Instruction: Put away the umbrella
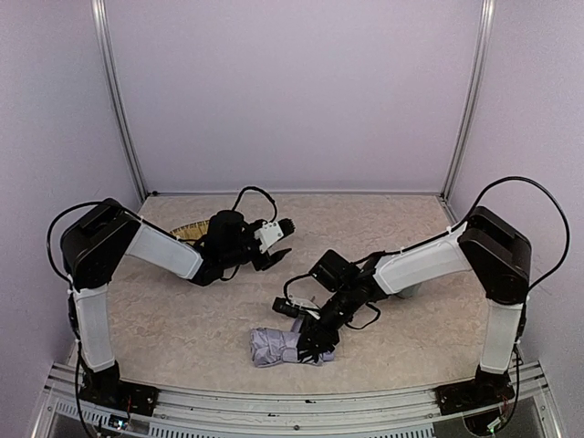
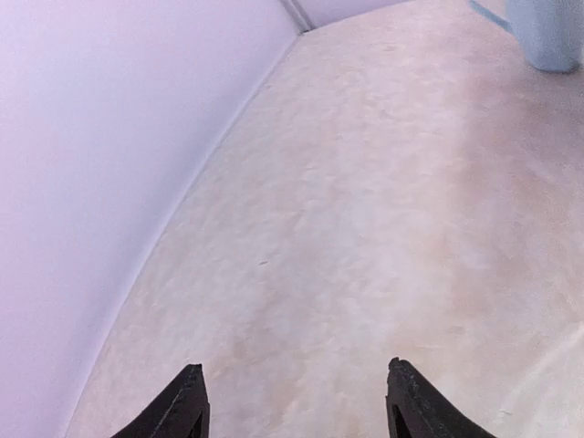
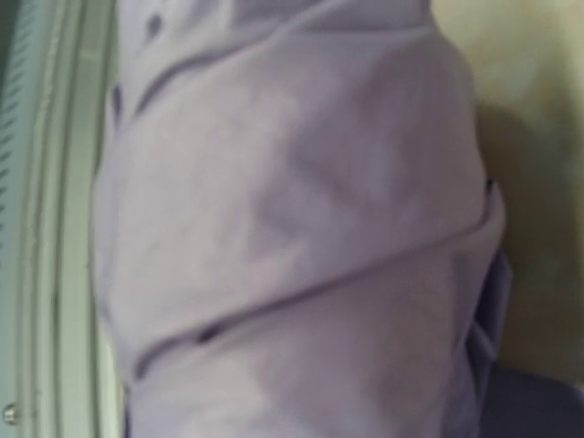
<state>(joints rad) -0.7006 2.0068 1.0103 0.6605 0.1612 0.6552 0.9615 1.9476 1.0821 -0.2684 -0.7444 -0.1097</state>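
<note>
Top view: the umbrella [image 1: 272, 348] lies folded into a crumpled lavender bundle on the table [image 1: 182, 319], near the front edge and about midway between the two bases. The right gripper [image 1: 315, 342] is down on the bundle's right end, probably to pin or grab the fabric for packing, but whether its jaws are closed on the fabric cannot be told from here. The left gripper [image 1: 285, 241] hangs above mid-table, well apart from the umbrella and holding nothing, on the move with its jaws opening; a straw tray [image 1: 187, 232] peeks out behind its arm. Left wrist view: both fingertips [image 2: 187, 401] are spread wide over bare tabletop with nothing between them, and a light blue cup [image 2: 547, 32] stands far off at the top right. Right wrist view: wrinkled lavender fabric fills the frame, very close and blurred, with the table's front rail [image 3: 55, 228] at the left; no fingers are in view, so the grip cannot be told. No brand, label or readable writing in any view.
</note>
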